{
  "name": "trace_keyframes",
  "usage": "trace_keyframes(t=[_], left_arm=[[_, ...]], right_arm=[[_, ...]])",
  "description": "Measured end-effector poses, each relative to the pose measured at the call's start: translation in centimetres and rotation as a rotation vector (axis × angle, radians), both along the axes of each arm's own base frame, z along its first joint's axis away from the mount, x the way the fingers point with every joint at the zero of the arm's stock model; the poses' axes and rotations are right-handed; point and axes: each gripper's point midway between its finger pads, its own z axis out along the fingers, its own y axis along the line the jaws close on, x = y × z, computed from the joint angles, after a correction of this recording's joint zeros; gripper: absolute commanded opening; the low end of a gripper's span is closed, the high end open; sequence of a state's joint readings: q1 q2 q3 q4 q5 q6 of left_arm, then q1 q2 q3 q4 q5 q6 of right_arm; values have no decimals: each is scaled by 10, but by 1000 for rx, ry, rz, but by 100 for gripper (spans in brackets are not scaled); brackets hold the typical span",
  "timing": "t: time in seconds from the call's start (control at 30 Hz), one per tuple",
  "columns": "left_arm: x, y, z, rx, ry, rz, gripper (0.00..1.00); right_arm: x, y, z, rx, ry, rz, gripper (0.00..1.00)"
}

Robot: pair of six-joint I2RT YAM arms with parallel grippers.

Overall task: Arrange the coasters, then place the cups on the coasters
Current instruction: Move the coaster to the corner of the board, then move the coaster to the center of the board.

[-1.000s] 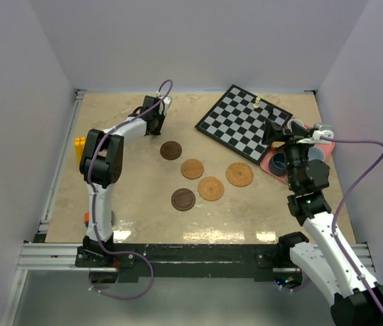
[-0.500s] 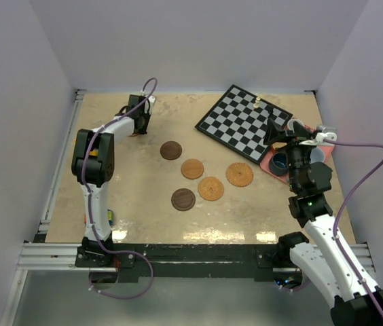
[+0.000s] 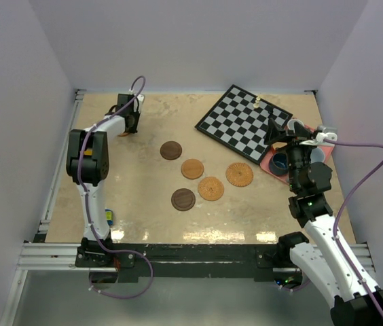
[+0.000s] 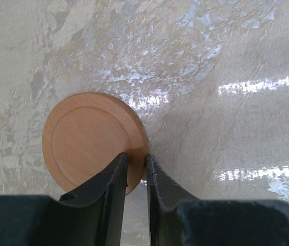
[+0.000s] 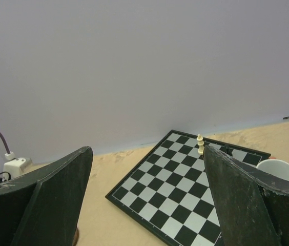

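Five coasters (image 3: 192,168) lie clustered at mid tabletop (image 3: 144,210), with the chessboard (image 3: 244,123) behind them to the right and a chess piece (image 3: 257,102) on its far part. The tray (image 3: 268,163) sits just right of the chessboard, with cups (image 3: 280,161) in it. A sixth coaster (image 4: 90,141) lies apart at the far left, the left pincer (image 4: 136,161) astride its rim.
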State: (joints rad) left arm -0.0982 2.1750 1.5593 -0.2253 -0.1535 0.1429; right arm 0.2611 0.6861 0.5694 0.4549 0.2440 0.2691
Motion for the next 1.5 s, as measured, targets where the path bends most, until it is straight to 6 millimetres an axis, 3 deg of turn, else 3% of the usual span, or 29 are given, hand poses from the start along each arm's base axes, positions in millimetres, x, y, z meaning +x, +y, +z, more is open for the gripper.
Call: trace_keyframes(t=[0.5, 0.7, 1.0, 1.13, 1.3, 1.5], left_arm=[[1, 7, 0, 21, 2, -18, 27], [2, 8, 0, 23, 0, -17, 42], [2, 13, 2, 21, -6, -7, 46], [1, 9, 6, 0, -6, -20, 54], [4, 0, 41, -42, -68, -55, 63], [6, -13, 118, -104, -222, -92, 68]], right_arm=[[0, 0, 0, 0, 0, 0, 94], [0, 0, 0, 0, 0, 0, 95], [0, 0, 0, -1, 1, 0, 95], [2, 0, -3, -3, 8, 0, 95], [8, 3, -12, -12, 37, 3, 95], [13, 6, -18, -26, 56, 12, 95]])
